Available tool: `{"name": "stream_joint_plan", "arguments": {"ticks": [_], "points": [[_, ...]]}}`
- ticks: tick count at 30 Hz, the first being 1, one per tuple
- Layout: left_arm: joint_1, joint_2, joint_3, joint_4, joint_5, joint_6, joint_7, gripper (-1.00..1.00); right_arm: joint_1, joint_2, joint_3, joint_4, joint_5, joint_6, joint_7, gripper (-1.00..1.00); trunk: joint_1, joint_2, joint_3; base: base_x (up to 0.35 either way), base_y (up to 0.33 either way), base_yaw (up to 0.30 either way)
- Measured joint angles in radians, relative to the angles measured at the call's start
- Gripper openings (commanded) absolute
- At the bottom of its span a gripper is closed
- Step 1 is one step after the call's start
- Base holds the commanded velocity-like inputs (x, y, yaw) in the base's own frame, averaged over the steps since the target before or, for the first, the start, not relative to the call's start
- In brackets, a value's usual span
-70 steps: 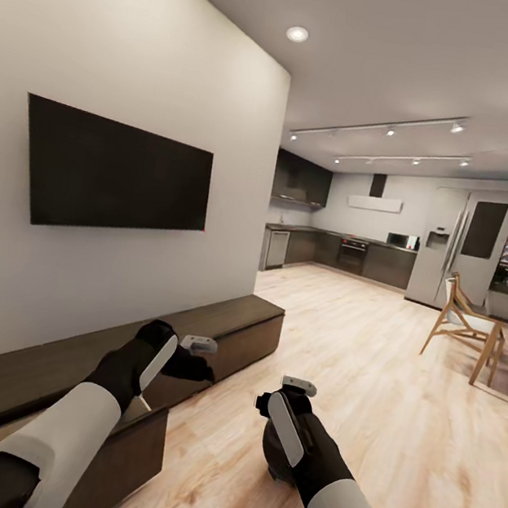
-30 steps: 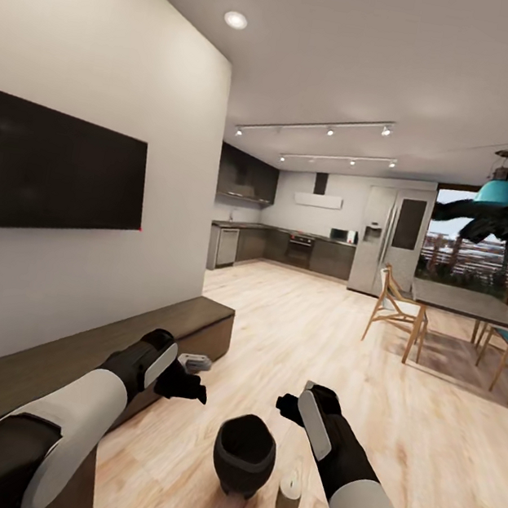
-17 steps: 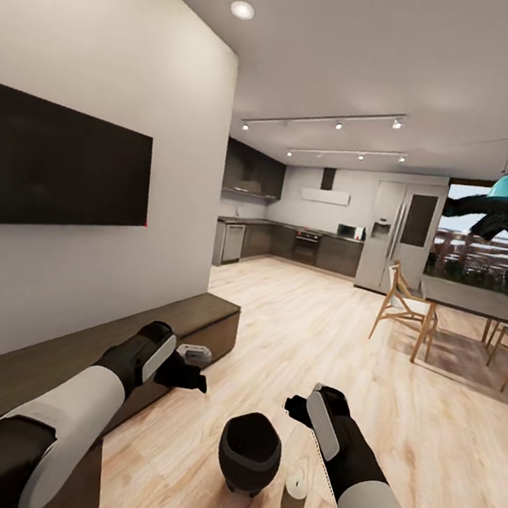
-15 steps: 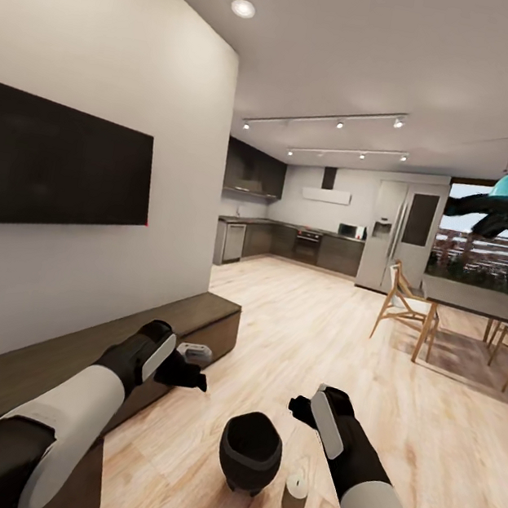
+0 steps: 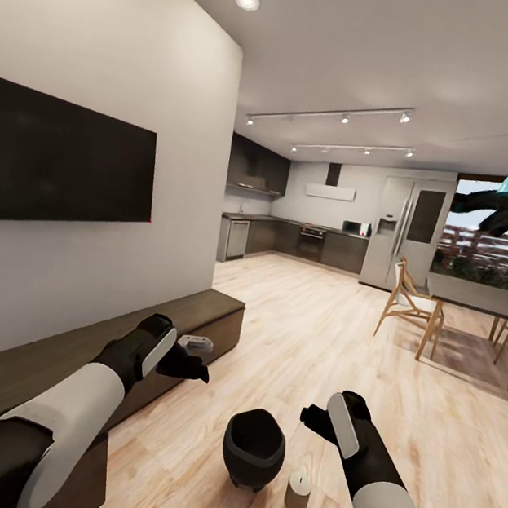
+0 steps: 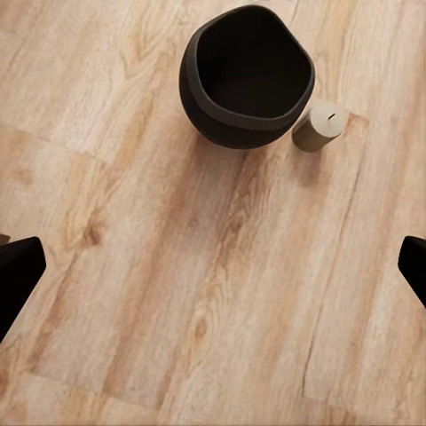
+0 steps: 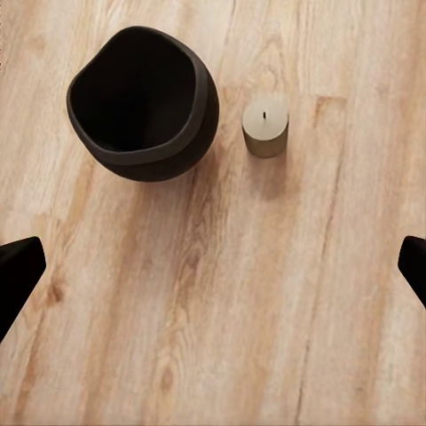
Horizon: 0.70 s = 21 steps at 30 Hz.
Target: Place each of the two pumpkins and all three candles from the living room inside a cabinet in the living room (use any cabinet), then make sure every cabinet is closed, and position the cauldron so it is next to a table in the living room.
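The black cauldron (image 5: 254, 446) stands upright on the wood floor with its mouth empty, also seen from above as the cauldron (image 6: 248, 75) (image 7: 142, 102). One short beige candle (image 5: 298, 491) (image 6: 318, 127) (image 7: 265, 125) stands close beside it without touching. My left gripper (image 5: 200, 358) (image 6: 213, 271) hovers open above the floor near the cabinet (image 5: 194, 314). My right gripper (image 5: 311, 417) (image 7: 213, 266) is open too, above and just beyond the candle. Both hold nothing. The pumpkins are out of view.
The long dark cabinet runs along the white wall under a black TV (image 5: 55, 159). A dining table (image 5: 486, 298) with wooden chairs (image 5: 410, 301) stands far right. The kitchen (image 5: 305, 242) lies at the back, with wide bare floor between.
The whole view has swung a little, so the camera moved. My right gripper has dropped lower and to the right, nearer the candle. Cauldron and candle stay put.
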Motion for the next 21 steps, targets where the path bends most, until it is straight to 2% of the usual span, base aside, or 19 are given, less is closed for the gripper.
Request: {"name": "stream_joint_plan", "arguments": {"ticks": [7, 13, 15, 18, 20, 21], "points": [[0.000, 0.000, 0.000, -0.001, 0.002, 0.000, -0.002, 1.00, 0.000, -0.001, 0.000, -0.001, -0.001, 0.002, 0.001, 1.00, 0.000, 0.000, 0.000, 0.000, 0.000, 0.001], [0.000, 0.001, 0.002, -0.006, 0.000, 0.000, -0.034, 1.00, 0.000, -0.002, 0.001, 0.001, -0.001, 0.000, 0.008, 1.00, 0.000, 0.000, 0.000, 0.000, 0.000, 0.000], [0.000, 0.001, 0.002, -0.014, 0.000, 0.000, -0.078, 1.00, 0.000, -0.007, -0.001, 0.007, 0.001, -0.001, 0.018, 1.00, 0.000, 0.000, 0.000, 0.000, 0.000, 0.000], [0.000, 0.002, 0.001, -0.018, 0.000, -0.001, -0.160, 1.00, 0.000, -0.027, -0.004, 0.027, 0.001, -0.001, 0.031, 1.00, 0.000, 0.000, 0.000, 0.000, 0.000, 0.000], [0.000, 0.003, 0.000, -0.021, 0.001, -0.001, -0.293, 1.00, -0.003, -0.060, -0.008, 0.083, 0.003, -0.004, 0.073, 1.00, 0.000, 0.000, 0.000, 0.000, 0.000, 0.000], [0.000, 0.004, 0.000, -0.021, -0.001, -0.001, -0.329, 1.00, -0.006, -0.069, -0.007, 0.102, 0.004, -0.007, 0.088, 1.00, 0.000, 0.000, 0.000, 0.000, 0.000, 0.000]]}}
